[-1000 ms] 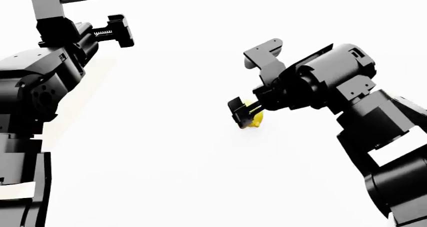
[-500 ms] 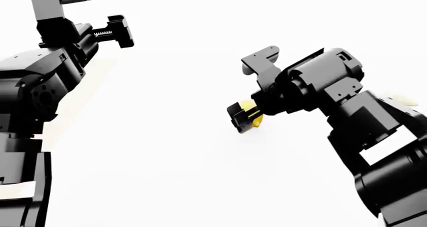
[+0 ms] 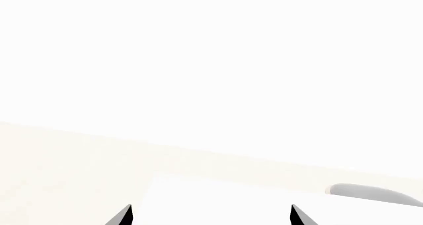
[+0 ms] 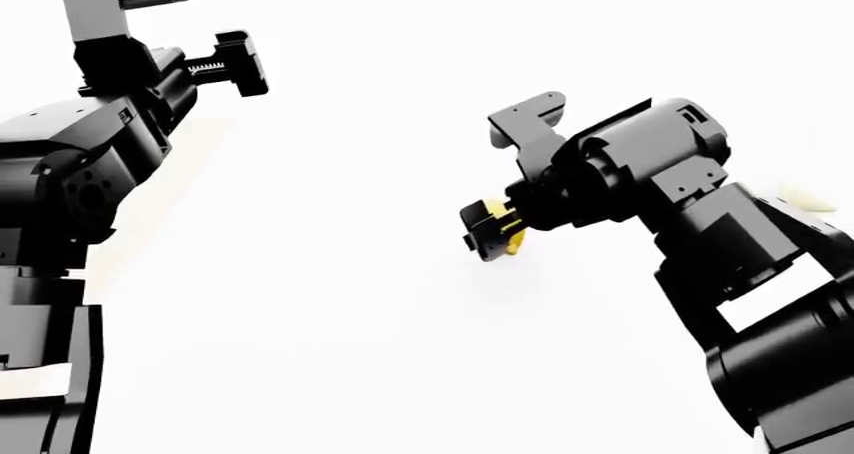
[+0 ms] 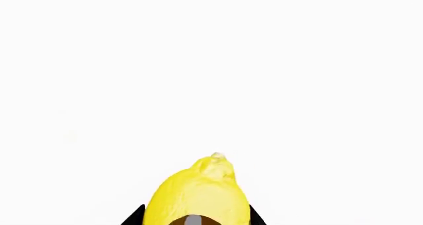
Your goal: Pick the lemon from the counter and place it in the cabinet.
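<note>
The small yellow lemon [image 4: 503, 224] sits between the fingers of my right gripper [image 4: 491, 230], which is shut on it over the plain white counter [image 4: 347, 304]. In the right wrist view the lemon [image 5: 198, 195] fills the gap between the two black fingertips, its nub pointing away from the camera. My left gripper [image 4: 230, 64] is held up at the left, empty, its jaws apart; in the left wrist view only its two fingertips [image 3: 122, 216] show, wide apart. The cabinet is out of view.
White counter surface fills the head view around my two arms. A cream band [image 3: 79, 165] and a small grey rounded shape [image 3: 373, 193] show in the left wrist view. A pale patch [image 4: 801, 199] lies behind my right arm.
My right gripper with the lemon has risen slightly and turned a little; the lemon is lifted with it. The left arm has not moved.
</note>
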Controlling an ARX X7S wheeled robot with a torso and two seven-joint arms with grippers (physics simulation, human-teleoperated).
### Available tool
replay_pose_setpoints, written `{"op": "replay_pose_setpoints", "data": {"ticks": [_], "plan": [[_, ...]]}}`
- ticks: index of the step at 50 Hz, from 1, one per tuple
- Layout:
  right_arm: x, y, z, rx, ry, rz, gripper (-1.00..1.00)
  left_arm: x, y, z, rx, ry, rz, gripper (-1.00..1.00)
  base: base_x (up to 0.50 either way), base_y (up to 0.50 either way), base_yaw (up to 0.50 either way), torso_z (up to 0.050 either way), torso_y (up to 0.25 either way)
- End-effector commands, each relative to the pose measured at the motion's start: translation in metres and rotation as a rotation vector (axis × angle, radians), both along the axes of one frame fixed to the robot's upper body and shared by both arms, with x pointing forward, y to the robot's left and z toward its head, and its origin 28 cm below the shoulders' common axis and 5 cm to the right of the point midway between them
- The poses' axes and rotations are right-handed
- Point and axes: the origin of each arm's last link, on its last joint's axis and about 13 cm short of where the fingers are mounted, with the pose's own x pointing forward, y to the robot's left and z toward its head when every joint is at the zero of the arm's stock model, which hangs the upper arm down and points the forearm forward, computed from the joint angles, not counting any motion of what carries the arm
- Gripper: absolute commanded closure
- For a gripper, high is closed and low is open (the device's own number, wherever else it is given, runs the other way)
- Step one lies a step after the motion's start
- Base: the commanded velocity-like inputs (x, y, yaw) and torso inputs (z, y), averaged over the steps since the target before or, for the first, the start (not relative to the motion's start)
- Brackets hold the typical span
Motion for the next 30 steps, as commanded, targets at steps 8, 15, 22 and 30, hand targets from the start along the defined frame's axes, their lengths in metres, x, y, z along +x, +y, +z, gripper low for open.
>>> {"op": "replay_pose_setpoints", "data": {"ticks": [8,15,22,30], "plan": [[0.006,-0.001,0.037,0.114,-0.165,-0.021,1.00,0.001,0.000,0.001,0.005,-0.002,0.002,-1.00,0.00,0.00,0.00,0.000,0.000],[0.009,-0.003,0.070,0.207,-0.280,-0.028,1.00,-0.001,0.000,0.001,0.010,-0.003,0.005,-1.00,0.00,0.00,0.00,0.000,0.000],[0.008,-0.004,0.089,0.273,-0.443,-0.095,1.00,-0.001,0.001,0.006,0.030,-0.005,0.012,-1.00,0.00,0.00,0.00,0.000,0.000],[0.011,-0.003,0.106,0.340,-0.582,-0.195,1.00,-0.005,0.003,0.019,0.070,-0.008,0.003,-1.00,0.00,0.00,0.00,0.000,0.000]]}}
